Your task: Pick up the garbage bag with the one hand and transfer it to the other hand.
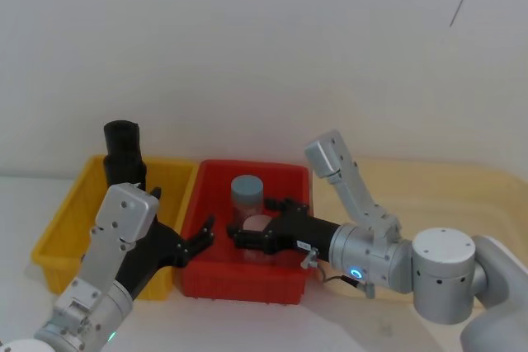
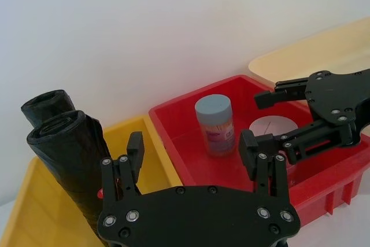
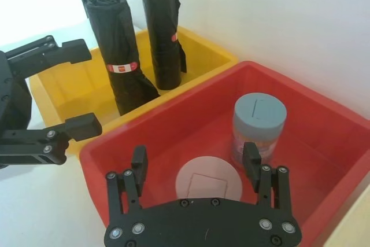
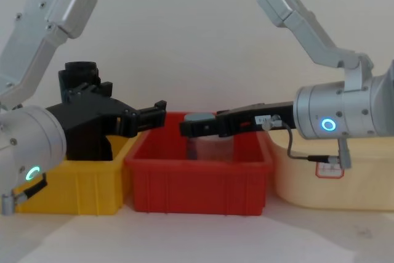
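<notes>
Left tool (image 2: 192, 143), right tool (image 3: 195, 153) — both spread, empty — garbage bag (image 3: 120, 56) hidden at base.

Three bins sit side by side against the wall. In the left bin (image 1: 62, 216), the garbage bag (image 3: 118, 50) stands beside a second roll (image 3: 162, 27), which is nearer the wall. In the middle bin (image 1: 247, 286), a jar (image 1: 247, 194) stands behind another jar (image 3: 208, 180).

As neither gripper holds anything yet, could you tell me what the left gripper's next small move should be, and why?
Probably swing the open left gripper sideways toward the yellow bin until it straddles the bag. The bag stands upright there, untouched, beside that gripper, while the right gripper hovers open over the red bin.
</notes>
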Available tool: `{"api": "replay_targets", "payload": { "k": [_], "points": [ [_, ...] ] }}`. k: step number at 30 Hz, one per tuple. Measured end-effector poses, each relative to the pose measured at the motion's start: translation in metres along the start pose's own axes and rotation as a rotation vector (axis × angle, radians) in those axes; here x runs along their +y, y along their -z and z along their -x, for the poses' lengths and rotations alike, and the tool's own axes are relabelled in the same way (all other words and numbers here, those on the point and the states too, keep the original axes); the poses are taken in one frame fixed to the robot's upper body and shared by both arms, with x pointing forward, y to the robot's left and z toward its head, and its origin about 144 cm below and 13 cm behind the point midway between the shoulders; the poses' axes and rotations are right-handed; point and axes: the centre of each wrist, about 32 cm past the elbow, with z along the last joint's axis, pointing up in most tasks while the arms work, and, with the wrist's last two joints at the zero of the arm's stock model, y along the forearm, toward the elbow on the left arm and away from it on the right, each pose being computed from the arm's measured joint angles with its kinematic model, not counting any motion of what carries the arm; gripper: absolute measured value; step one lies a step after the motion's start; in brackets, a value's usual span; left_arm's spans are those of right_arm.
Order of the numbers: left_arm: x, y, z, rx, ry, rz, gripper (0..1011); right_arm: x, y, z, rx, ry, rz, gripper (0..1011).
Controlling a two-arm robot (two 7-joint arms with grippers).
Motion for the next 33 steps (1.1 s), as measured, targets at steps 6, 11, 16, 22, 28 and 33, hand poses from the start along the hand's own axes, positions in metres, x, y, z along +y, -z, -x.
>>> {"api": "replay_targets", "payload": {
  "k": [6, 11, 16, 22, 28, 33],
  "points": [
    [0.0, 0.0, 0.0, 0.0, 0.0, 0.0, 1001, 0.0, 0.001, -0.0023, -0.006, 0.011, 0.014, 1001],
    [0.0, 0.0, 0.0, 0.0, 0.0, 0.0, 1001, 0.0007, 0.0022, -0.0046, -0.011, 0.02, 0.033, 1001],
    [0.0, 0.0, 0.0, 0.0, 0.0, 0.0, 1001, 0.0019, 0.0031, -0.0061, -0.013, 0.022, 0.048, 1000],
    [0.0, 0.0, 0.0, 0.0, 0.0, 0.0, 1001, 0.0034, 0.0043, -0.0079, -0.013, 0.025, 0.063, 1001],
    [0.0, 0.0, 0.0, 0.0, 0.0, 0.0, 1001, 0.0042, 0.0043, -0.0093, -0.015, 0.024, 0.069, 1001],
    [0.0, 0.0, 0.0, 0.0, 0.0, 0.0, 1001, 0.0042, 0.0041, -0.0101, -0.016, 0.022, 0.07, 1000]
  ]
}}
